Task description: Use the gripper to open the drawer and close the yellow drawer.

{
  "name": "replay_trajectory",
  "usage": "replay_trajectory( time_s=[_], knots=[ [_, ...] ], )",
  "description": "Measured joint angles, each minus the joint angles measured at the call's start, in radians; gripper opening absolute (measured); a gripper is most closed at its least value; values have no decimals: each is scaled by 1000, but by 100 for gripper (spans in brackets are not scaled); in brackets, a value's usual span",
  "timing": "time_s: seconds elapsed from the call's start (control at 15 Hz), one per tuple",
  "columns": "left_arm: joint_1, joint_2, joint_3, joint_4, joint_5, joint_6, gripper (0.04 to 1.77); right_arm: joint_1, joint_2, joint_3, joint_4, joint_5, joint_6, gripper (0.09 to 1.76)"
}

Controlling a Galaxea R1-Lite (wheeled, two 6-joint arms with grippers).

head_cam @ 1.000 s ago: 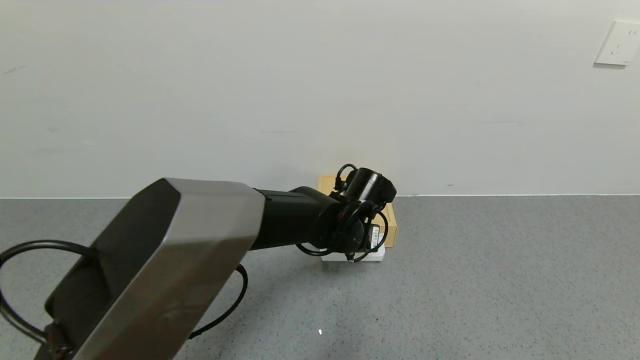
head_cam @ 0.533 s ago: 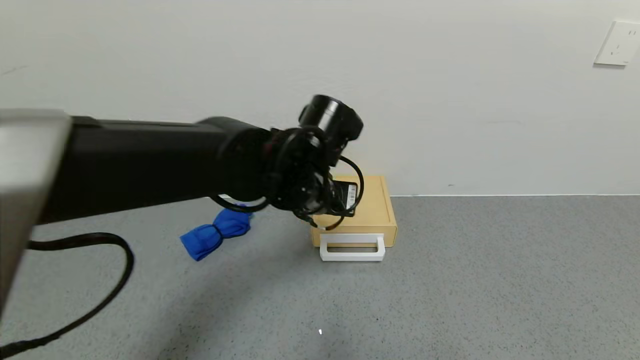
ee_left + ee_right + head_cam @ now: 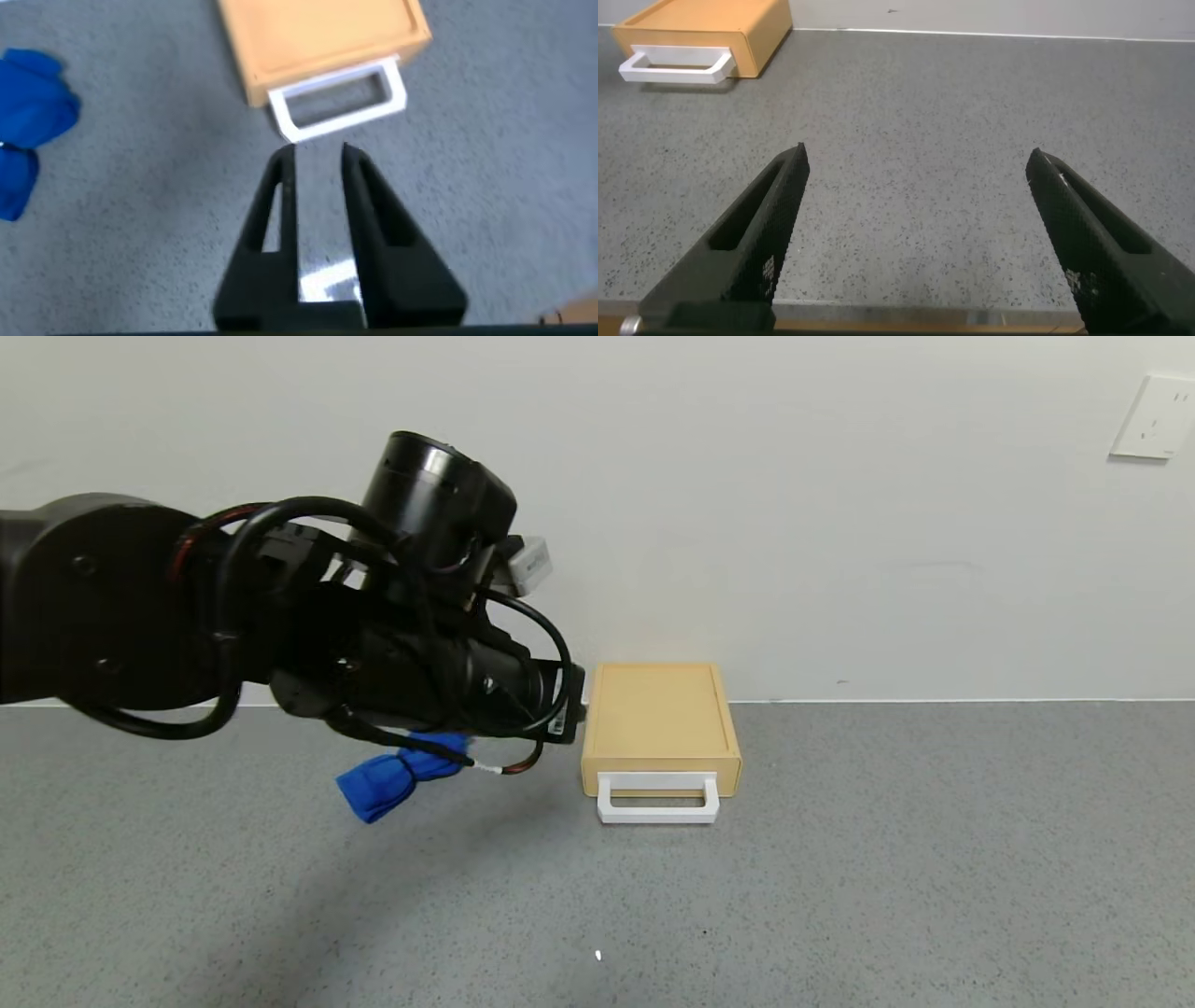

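Drawer count is one: a single pale-yellow drawer (image 3: 661, 723) sits on the grey table (image 3: 887, 859) with its back against the white wall (image 3: 747, 504), pushed in flush, one white loop handle (image 3: 658, 800) on its front face toward the robot. Nearest the camera, the left gripper (image 3: 316, 159) hangs raised above the table on the left, short of the handle and touching nothing; its two black fingers (image 3: 277, 201) stand a narrow slot apart with nothing between them. The right gripper (image 3: 915, 182) hovers high over bare table, fingers spread wide and empty, the drawer well off from it. One blue rolled cloth (image 3: 397, 779) lies left of the drawer, apart from it. One wall socket (image 3: 1154, 416) sits high on the right.
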Motion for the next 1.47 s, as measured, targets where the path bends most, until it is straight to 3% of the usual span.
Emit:
replay_trajectory(
  time_s=[0.27, 0.4, 0.53, 0.8, 0.87, 1.13, 1.47],
  knots=[
    [91, -163, 214, -131, -265, 153, 100, 0, 0, 0, 0, 0, 0, 171],
    [140, -244, 328, -236, -373, 242, 117, 0, 0, 0, 0, 0, 0, 171],
    [182, -321, 426, -305, -430, 321, 129, 0, 0, 0, 0, 0, 0, 171],
    [213, -470, 561, -360, -432, 387, 146, 0, 0, 0, 0, 0, 0, 171],
    [219, -505, 589, -366, -414, 400, 149, 0, 0, 0, 0, 0, 0, 171],
    [253, -660, 694, -376, -246, 417, 158, 0, 0, 0, 0, 0, 0, 171],
    [354, -907, 802, -376, -211, 410, 164, 0, 0, 0, 0, 0, 0, 171]
  ],
)
